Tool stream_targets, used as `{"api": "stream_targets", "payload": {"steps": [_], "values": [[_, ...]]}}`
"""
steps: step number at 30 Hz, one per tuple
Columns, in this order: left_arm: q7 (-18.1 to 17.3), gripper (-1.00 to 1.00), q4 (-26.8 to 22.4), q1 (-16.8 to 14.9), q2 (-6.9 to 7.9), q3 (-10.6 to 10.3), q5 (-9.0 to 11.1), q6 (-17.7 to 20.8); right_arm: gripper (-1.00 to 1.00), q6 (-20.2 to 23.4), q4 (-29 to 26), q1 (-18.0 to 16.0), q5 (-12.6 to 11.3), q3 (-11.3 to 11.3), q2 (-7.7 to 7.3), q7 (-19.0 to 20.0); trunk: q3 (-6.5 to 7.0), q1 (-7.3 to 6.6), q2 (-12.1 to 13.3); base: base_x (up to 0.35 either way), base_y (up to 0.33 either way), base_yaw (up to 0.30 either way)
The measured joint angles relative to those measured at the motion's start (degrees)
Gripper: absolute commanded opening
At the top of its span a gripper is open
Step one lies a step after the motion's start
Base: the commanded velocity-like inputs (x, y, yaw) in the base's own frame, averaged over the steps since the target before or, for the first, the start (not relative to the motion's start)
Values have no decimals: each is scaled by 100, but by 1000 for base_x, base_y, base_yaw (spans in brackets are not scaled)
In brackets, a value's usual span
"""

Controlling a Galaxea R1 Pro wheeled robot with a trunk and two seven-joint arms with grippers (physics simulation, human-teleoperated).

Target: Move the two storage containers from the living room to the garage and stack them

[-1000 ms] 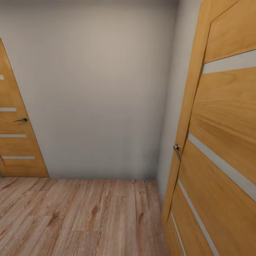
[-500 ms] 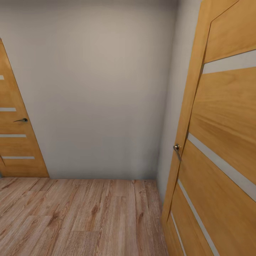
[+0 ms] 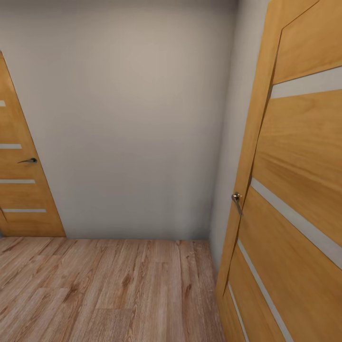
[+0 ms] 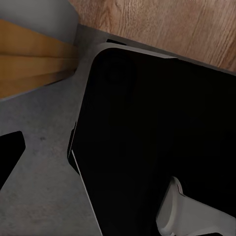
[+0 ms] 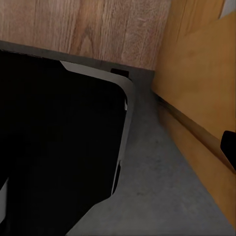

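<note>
The two storage containers are out of view. I face a narrow hallway with a light wood plank floor (image 3: 109, 289) and a plain beige wall (image 3: 133, 118) straight ahead. In the left wrist view a black fingertip (image 4: 10, 157) of my left gripper shows at the frame's edge beside my black base (image 4: 157, 137). The right wrist view catches a black fingertip (image 5: 228, 145) of my right gripper near a door. Nothing shows between the fingers, and their spread is hidden.
An orange-brown wooden door (image 3: 294, 199) with a metal handle (image 3: 236, 198) stands close on my right, angled into the passage. Another such door (image 3: 19, 180) is at the far left. Both wrist views show a grey surface (image 5: 152, 196) beside my base.
</note>
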Motion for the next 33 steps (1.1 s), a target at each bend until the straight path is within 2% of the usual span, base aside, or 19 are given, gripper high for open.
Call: {"api": "stream_targets", "payload": {"steps": [14,25,33], "values": [[0,100,0,0,0,0,0,0,100,39,-1,-1,16,3,1,-3,0,0,0,0,0,5],[0,100,0,1,-3,0,-2,-1,100,43,-7,0,21,12,-6,5,0,0,0,0,0,200],[0,100,0,0,-9,1,-7,0,100,43,-7,0,21,15,-7,5,0,0,0,0,0,50]]}}
